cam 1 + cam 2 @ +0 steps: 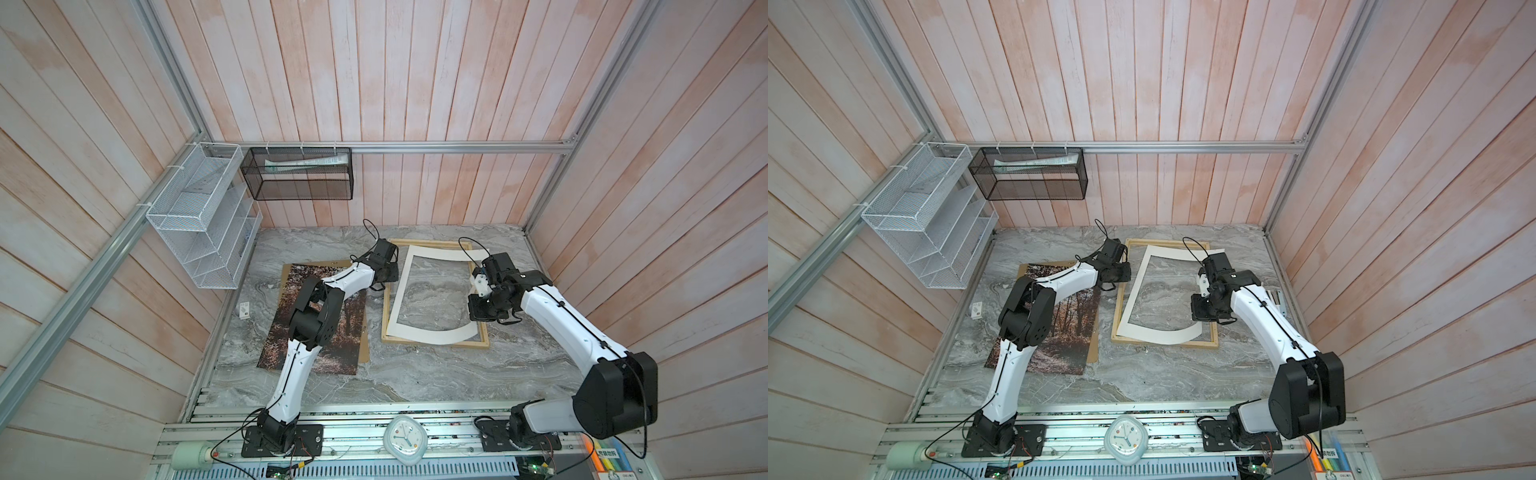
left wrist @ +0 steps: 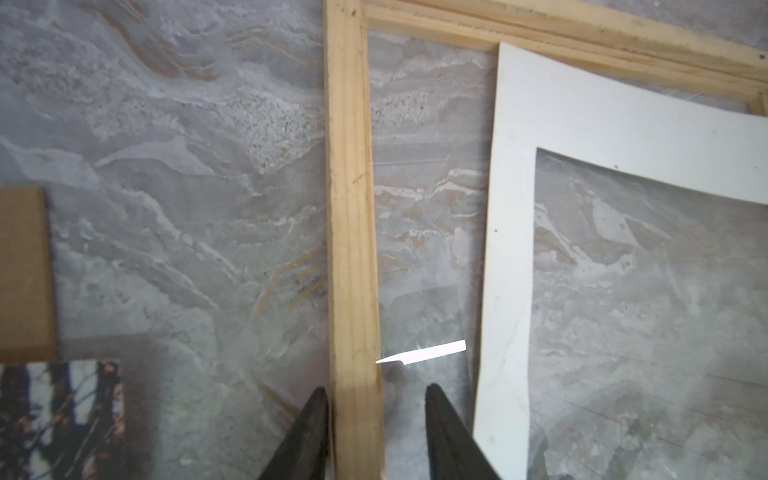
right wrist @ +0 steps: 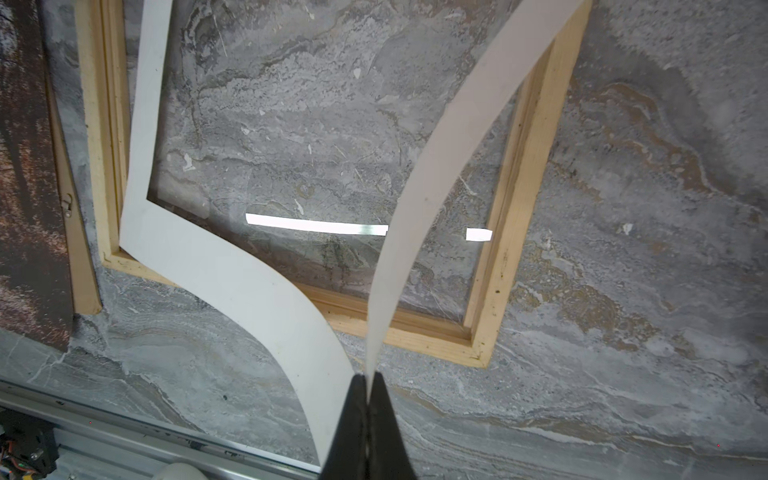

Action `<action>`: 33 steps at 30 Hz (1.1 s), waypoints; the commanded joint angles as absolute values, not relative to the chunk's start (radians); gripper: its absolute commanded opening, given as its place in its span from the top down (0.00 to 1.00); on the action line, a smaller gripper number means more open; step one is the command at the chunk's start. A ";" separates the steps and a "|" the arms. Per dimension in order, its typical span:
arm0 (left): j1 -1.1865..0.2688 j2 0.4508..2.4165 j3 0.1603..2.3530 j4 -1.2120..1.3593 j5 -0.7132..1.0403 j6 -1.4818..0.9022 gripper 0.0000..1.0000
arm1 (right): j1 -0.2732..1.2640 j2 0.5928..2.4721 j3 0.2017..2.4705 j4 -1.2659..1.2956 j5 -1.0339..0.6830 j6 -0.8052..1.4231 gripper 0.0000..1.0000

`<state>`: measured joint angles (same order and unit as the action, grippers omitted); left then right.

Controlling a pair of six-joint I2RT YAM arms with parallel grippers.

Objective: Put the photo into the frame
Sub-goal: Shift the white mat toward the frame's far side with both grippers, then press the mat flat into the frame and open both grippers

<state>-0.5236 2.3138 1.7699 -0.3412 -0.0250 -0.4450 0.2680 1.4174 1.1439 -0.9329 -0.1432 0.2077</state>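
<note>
photo (image 1: 338, 336) — middle behind left arm (image 1: 351, 279)

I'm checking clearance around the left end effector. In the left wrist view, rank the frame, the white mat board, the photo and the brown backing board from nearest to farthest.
1. frame: its slat sits inside the open left end effector.
2. white mat board: on the frame's inner side.
3. photo: outside the frame.
4. brown backing board: beyond the photo's corner.

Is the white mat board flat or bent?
Bent: the mat board curves up from the frame to the right end effector, shut on its corner.
</note>
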 commanded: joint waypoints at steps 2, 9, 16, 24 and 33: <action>-0.517 2.219 1.738 -0.326 0.000 -0.435 0.59 | 0.288 1.443 1.192 -0.922 -0.069 0.183 1.00; -0.508 2.119 1.623 -0.323 0.000 -0.462 0.59 | 0.320 1.443 1.211 -0.888 -0.034 0.154 1.00; -0.483 2.032 1.511 -0.312 0.013 -0.506 0.59 | 0.331 1.480 1.236 -0.871 -0.038 0.128 1.00; -0.476 1.978 1.450 -0.309 0.017 -0.516 0.59 | 0.340 1.502 1.256 -0.850 -0.030 0.084 1.00; -0.474 1.954 1.418 -0.313 0.023 -0.522 0.59 | 0.343 1.542 1.257 -0.831 -0.033 0.068 1.00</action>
<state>-0.4767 1.9911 1.4418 -0.3210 0.0124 -0.5133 0.3344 1.5234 1.2331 -0.8509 -0.0452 0.0834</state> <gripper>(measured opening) 0.414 0.043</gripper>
